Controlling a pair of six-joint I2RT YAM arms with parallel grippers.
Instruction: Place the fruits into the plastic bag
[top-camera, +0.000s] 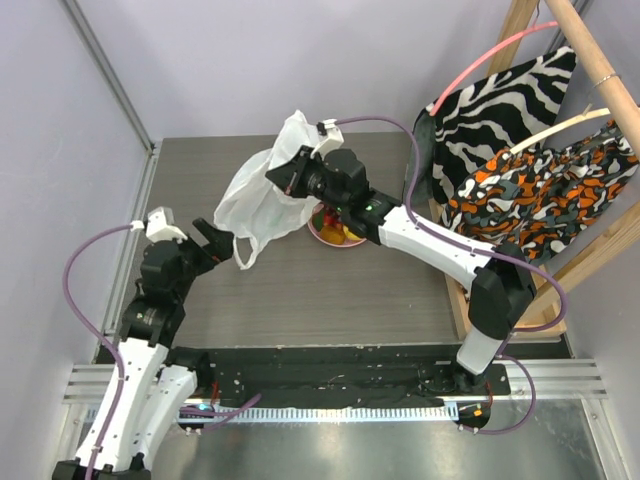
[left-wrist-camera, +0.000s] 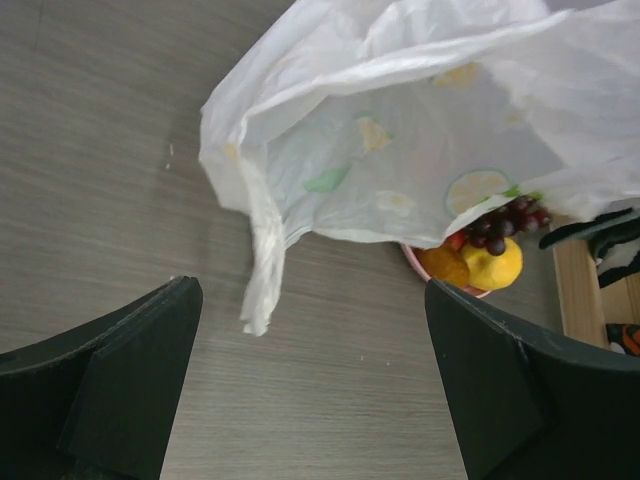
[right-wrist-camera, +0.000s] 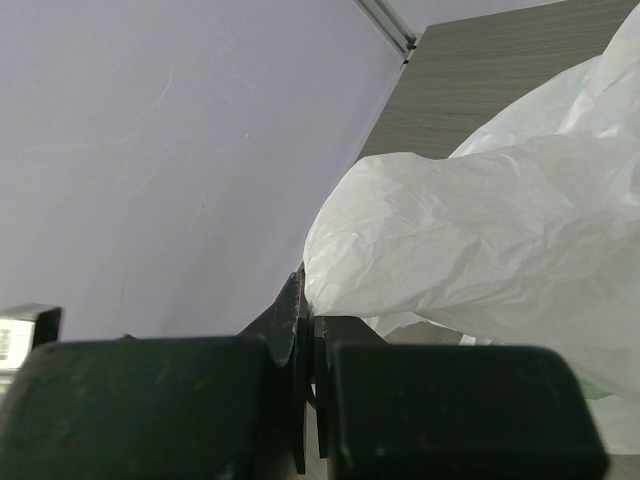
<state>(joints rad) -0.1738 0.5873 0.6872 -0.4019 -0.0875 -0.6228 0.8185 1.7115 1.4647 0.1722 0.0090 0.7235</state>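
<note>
The white plastic bag (top-camera: 268, 190) hangs lifted over the table, pinched at its top edge by my right gripper (top-camera: 287, 175), which is shut on it; the bag also covers the right part of the right wrist view (right-wrist-camera: 480, 250). Its handle loop (top-camera: 245, 250) droops toward my left gripper (top-camera: 218, 240), which is open and empty just left of it. In the left wrist view the bag (left-wrist-camera: 420, 140) hangs ahead with a twisted strip (left-wrist-camera: 262, 290) dangling. The fruits, a purple grape bunch (left-wrist-camera: 505, 225), a yellow lemon (left-wrist-camera: 492, 266) and an orange piece (left-wrist-camera: 444, 265), lie in the pink plate (top-camera: 335, 232) beneath the bag.
A wooden rack (top-camera: 590, 60) at the right holds a zebra-striped cloth (top-camera: 500, 100) and an orange-patterned cloth (top-camera: 545, 190). Purple cables (top-camera: 75, 275) loop by both arms. A black strip (top-camera: 330, 375) runs along the table's near edge.
</note>
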